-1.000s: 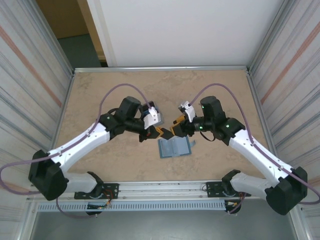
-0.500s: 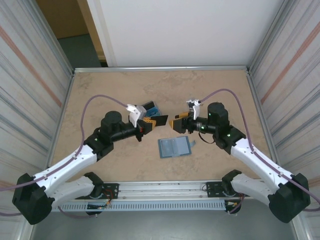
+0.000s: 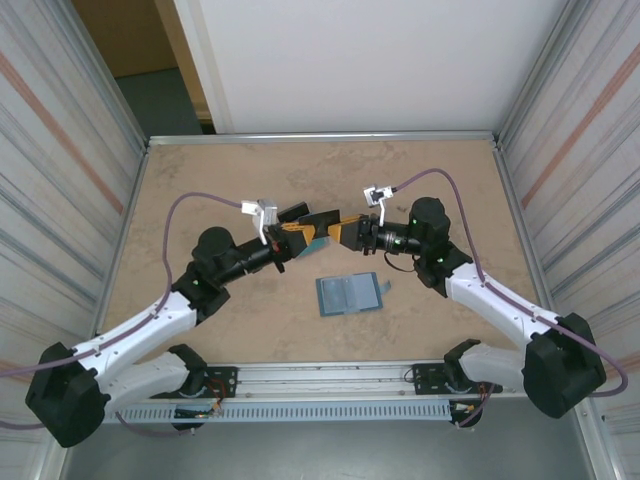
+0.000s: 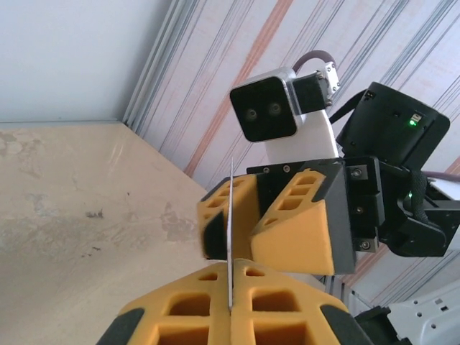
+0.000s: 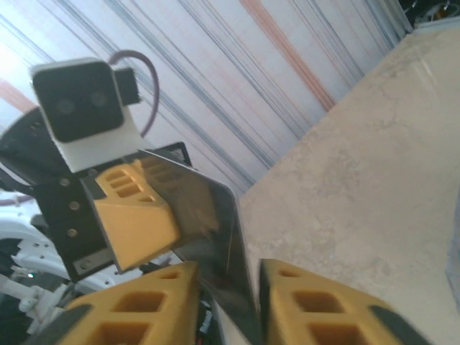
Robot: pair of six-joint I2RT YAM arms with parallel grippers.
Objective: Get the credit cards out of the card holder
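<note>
You look mid-handover: your left gripper (image 4: pixel 230 287) pinches a black credit card (image 5: pixel 210 208), the right gripper (image 5: pixel 228 277) straddles its far end with jaws slightly apart; next, probably clamp right before left releases.

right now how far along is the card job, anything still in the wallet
So far: the wallet lies open on the table, with loose cards beyond it. In hand: the left gripper pinches a dark card, raised, between the fingers of the right gripper. Left: setting it down; whether the pockets still hold cards is too small to tell.
</note>
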